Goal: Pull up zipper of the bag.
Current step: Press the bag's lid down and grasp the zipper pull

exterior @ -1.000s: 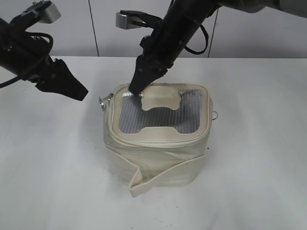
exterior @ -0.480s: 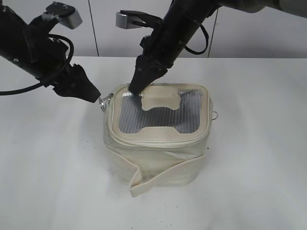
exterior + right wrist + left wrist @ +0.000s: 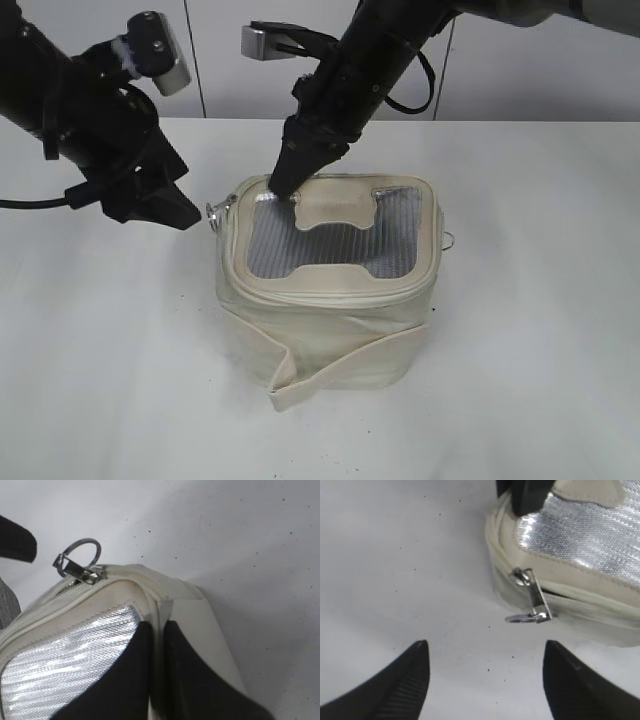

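2 black grippers at small boxy cream-white fabric bag (image 3: 325,290) on white table (image 3: 530,330).
Right gripper (image 3: 285,182) pinned together on lid rim; left gripper (image 3: 485,680) spread apart, best centred around silver zipper pull (image 3: 532,599) before closing.

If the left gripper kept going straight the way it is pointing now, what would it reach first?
Most likely the silver zipper pull at the bag's left corner. The left gripper is open and the pull lies ahead between its fingers, with bare table before it; depth is hard to judge.
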Tool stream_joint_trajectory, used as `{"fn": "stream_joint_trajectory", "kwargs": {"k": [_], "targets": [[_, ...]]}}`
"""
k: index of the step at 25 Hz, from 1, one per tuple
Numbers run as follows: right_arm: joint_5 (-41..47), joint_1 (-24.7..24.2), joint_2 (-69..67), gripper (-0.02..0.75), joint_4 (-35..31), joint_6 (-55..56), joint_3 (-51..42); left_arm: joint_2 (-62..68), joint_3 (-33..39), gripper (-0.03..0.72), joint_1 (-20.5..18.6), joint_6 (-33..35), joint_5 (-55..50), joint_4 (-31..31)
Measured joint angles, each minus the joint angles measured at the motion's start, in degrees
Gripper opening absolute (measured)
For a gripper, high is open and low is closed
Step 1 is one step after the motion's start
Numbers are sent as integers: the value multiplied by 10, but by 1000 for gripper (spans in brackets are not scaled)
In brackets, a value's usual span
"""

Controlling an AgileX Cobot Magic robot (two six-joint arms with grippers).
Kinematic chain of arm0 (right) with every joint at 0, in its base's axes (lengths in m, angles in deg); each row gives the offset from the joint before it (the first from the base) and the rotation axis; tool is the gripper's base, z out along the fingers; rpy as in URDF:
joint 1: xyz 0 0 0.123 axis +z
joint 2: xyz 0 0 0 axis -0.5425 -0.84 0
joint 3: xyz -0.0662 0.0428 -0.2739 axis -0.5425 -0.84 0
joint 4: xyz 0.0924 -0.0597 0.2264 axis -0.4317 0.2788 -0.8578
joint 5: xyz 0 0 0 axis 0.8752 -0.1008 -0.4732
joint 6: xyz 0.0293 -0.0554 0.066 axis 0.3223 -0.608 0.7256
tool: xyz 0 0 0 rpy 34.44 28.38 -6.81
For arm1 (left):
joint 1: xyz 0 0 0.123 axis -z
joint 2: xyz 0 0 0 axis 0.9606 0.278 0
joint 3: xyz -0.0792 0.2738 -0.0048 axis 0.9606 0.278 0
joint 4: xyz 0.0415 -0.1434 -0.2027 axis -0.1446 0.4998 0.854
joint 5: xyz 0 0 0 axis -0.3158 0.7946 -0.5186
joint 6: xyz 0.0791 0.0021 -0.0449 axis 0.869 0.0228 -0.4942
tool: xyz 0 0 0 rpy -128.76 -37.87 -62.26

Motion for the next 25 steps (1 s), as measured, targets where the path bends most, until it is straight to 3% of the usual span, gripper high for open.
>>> {"fn": "stream_joint_trajectory", "kwargs": {"k": [8, 25], "targets": [[0, 0, 0, 41, 0, 1, 0, 0, 0, 540, 57, 33, 49, -96], [0, 0, 0, 41, 0, -1, 0, 32, 0, 496, 80, 35, 71, -116]]}}
